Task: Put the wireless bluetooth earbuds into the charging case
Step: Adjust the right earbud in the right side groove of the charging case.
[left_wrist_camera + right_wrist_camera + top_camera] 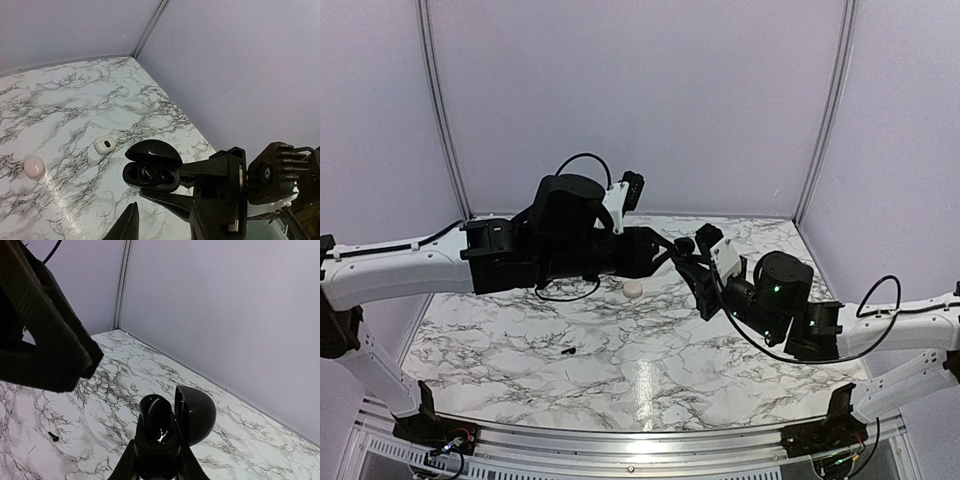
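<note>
My right gripper is shut on the black charging case and holds it above the table with its hinged lid open. The case also shows in the left wrist view, with dark glinting shapes inside that I cannot make out. My left gripper is open and empty, just left of the case. A cream-white round thing lies on the marble, also in the left wrist view. One tiny black earbud lies on the table, also in the right wrist view. The other earbud is not clearly seen.
A brighter white squarish piece with a dark spot lies on the marble beyond the case. The two grippers meet above the middle back of the table. Lilac walls close the back and sides.
</note>
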You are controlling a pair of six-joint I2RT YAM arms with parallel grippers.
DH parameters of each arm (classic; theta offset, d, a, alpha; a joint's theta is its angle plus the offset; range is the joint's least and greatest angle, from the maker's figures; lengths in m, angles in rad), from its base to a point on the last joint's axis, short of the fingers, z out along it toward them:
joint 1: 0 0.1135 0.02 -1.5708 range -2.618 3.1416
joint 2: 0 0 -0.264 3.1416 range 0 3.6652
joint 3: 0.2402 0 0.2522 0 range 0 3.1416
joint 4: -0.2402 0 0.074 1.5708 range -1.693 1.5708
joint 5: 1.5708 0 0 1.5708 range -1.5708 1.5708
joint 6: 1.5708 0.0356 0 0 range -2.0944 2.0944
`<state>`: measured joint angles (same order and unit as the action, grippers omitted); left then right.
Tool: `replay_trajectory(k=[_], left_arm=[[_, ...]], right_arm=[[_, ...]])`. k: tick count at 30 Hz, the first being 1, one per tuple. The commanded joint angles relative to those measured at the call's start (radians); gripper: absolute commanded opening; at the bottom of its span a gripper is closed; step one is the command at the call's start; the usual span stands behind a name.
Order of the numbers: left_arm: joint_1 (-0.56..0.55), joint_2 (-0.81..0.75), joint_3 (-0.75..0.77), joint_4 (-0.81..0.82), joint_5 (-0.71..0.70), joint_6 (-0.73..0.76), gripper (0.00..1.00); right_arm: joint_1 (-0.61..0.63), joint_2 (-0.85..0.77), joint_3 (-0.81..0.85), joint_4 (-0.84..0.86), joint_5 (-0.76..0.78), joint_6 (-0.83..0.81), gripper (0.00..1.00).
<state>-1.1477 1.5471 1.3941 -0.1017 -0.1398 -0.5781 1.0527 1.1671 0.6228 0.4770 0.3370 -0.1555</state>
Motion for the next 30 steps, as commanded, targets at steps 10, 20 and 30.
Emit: replay_trajectory(k=[10,20,30], left_arm=[[0.033,0.084,0.083,-0.067,-0.001,-0.035,0.34],[0.036,0.126,0.109,-0.095,0.003,-0.035,0.30],[0.037,0.135,0.113,-0.103,0.019,-0.003,0.26]], right_arm=[[0.042,0.032,0.071,-0.029,0.061,-0.050,0.00],[0.058,0.037,0.074,-0.035,0.071,-0.062,0.00],[0.066,0.022,0.058,-0.016,0.040,-0.055,0.00]])
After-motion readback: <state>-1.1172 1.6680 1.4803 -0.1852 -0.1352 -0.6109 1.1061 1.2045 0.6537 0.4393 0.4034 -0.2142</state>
